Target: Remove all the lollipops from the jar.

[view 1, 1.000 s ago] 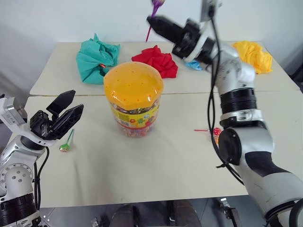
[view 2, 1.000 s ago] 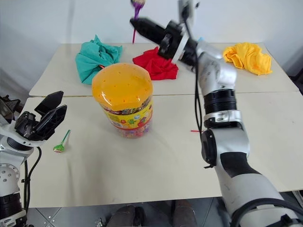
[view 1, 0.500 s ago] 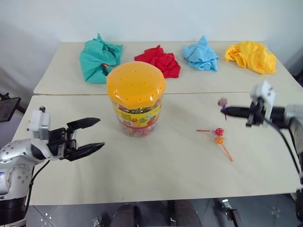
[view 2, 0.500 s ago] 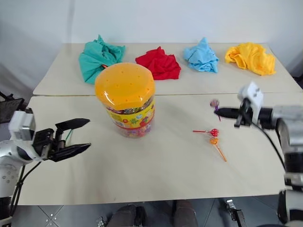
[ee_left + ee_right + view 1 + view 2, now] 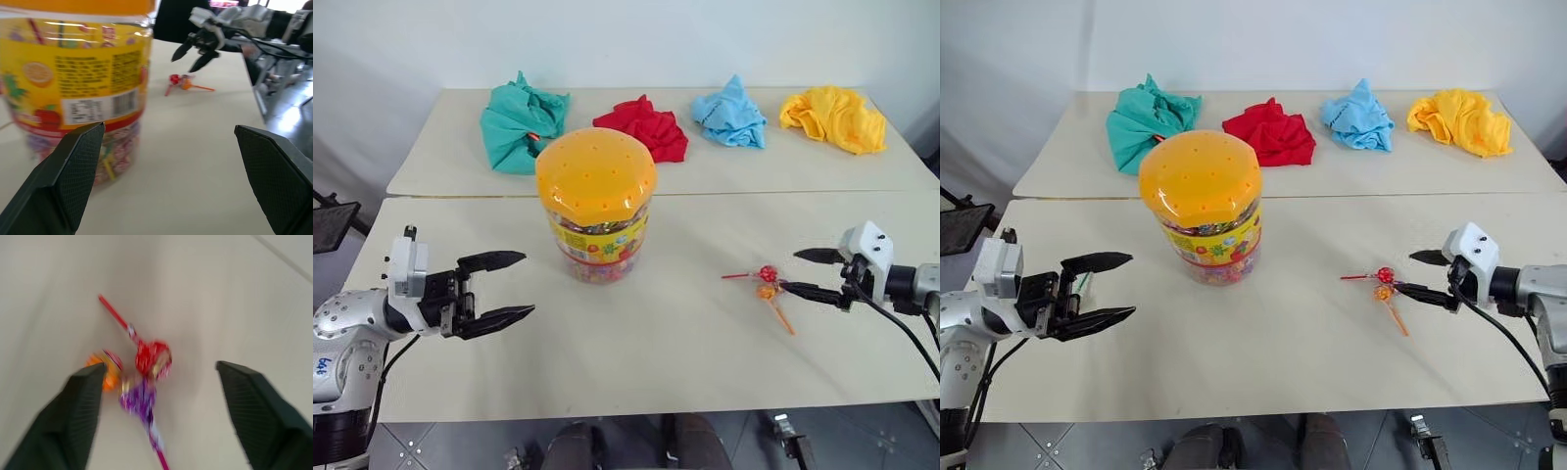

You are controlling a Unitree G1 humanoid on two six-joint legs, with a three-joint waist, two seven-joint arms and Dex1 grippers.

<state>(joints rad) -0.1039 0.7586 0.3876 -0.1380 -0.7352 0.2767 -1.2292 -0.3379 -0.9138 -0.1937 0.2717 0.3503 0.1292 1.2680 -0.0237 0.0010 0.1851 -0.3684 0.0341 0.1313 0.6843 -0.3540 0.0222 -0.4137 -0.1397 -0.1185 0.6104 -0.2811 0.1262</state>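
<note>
The left gripper (image 5: 504, 287) hovers low over the table (image 5: 636, 362), jaws spread wide and empty. The right gripper (image 5: 811, 274) is likewise spread and empty, just beside three lollipops: red (image 5: 767, 273), orange (image 5: 766, 291) and purple (image 5: 137, 399). Farther back stands the orange-lidded jar (image 5: 595, 203).

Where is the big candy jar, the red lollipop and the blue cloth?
jar (image 5: 595, 174): left eye view, orange lid.
red lollipop (image 5: 153, 359): right wrist view, round head.
blue cloth (image 5: 729, 111): left eye view, heap's middle.
</note>
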